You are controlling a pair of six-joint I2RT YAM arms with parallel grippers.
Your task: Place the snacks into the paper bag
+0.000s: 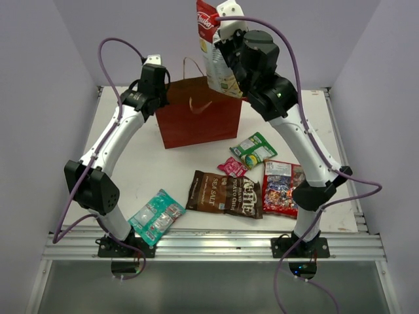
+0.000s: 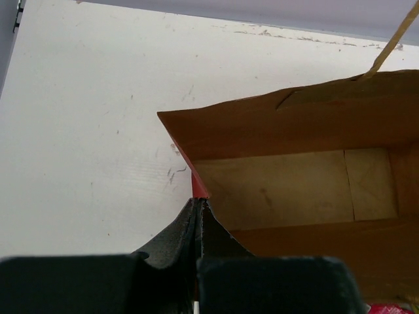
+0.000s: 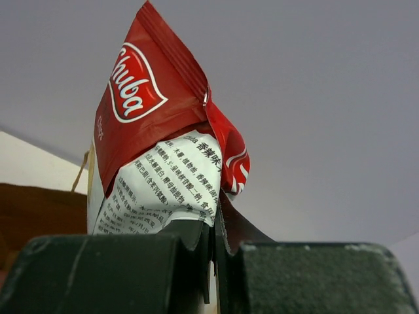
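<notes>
Top external view shows you the right gripper (image 1: 221, 60) clamped on the white chip bag (image 1: 215, 46), raised above the back rim of the paper bag (image 1: 200, 121), which stands upright with its mouth open. Your left gripper (image 2: 198, 212) is closed on the bag's left top edge, seen close in the left wrist view. On the table (image 1: 131, 163) in front lie the dark brown bag (image 1: 224, 194), red candy bag (image 1: 281, 188), green-white packet (image 1: 253, 150), small pink packet (image 1: 232, 167) and teal packet (image 1: 157, 216), all outside the bag.

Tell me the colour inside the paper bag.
Tan; the paper bag interior shows best in left wrist view.
</notes>
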